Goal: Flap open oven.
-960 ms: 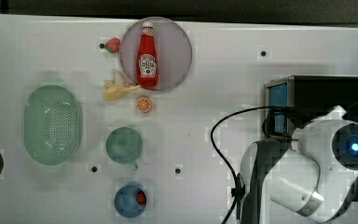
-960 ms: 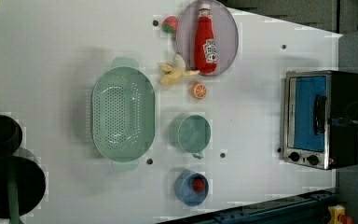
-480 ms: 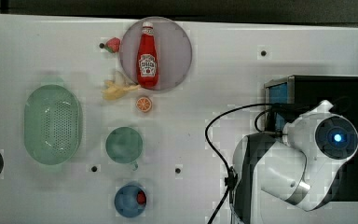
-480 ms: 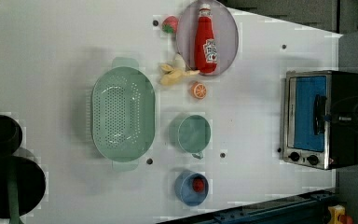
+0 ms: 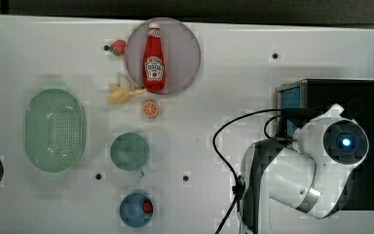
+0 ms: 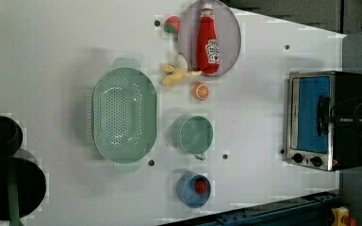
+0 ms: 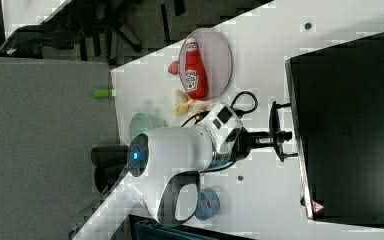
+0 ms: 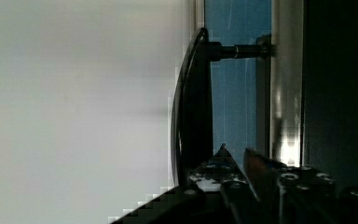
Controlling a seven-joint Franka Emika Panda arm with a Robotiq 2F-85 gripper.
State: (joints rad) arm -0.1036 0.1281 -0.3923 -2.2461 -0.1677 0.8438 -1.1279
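Left view: oven stood at the counter's 3 o'clock edge, door closed, blue glass facing the colander. Hand sat at the bar handle — fingers closed in the gap behind it, as the wrist view confirmed.

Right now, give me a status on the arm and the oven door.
Gripper shut behind the door handle. Oven door looks closed, glass flush in its frame. Nothing in the door's swing path.
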